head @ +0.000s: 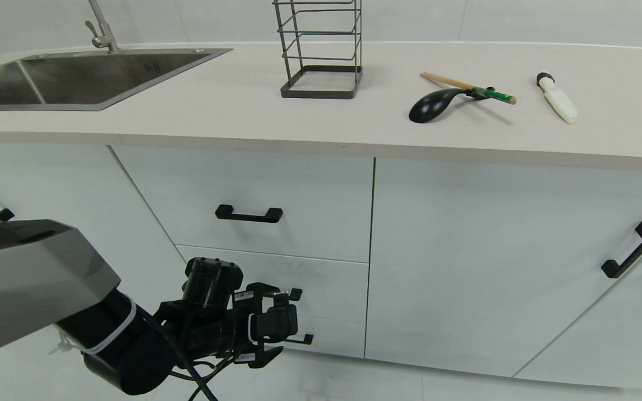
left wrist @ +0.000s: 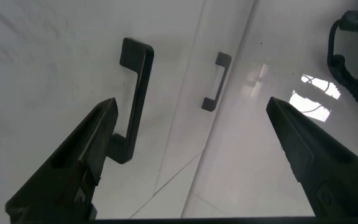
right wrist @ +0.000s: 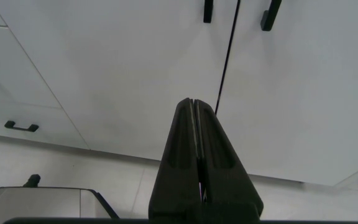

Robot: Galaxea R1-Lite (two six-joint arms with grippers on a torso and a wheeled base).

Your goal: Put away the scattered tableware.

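- Opening step, by my reading: spoon [head: 435, 104], chopsticks [head: 468, 87] and white knife [head: 558, 98] lay untouched on the bench [head: 187, 111].
- Left pincer [head: 301, 315] hung released; right pincer [right wrist: 194, 106] was clenched on nothing.
- Next likely called for gripping the drawer handle with the left pincer.

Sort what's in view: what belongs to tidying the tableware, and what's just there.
Job: black spoon, chopsticks, white utensil, wire rack (likely their holder), drawer handle.
Just there: sink, faucet.

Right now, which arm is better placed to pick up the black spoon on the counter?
Probably the right: the black spoon lies on the right of the counter, while the left gripper hangs open, low by the drawers at left. The right gripper is shut, though.
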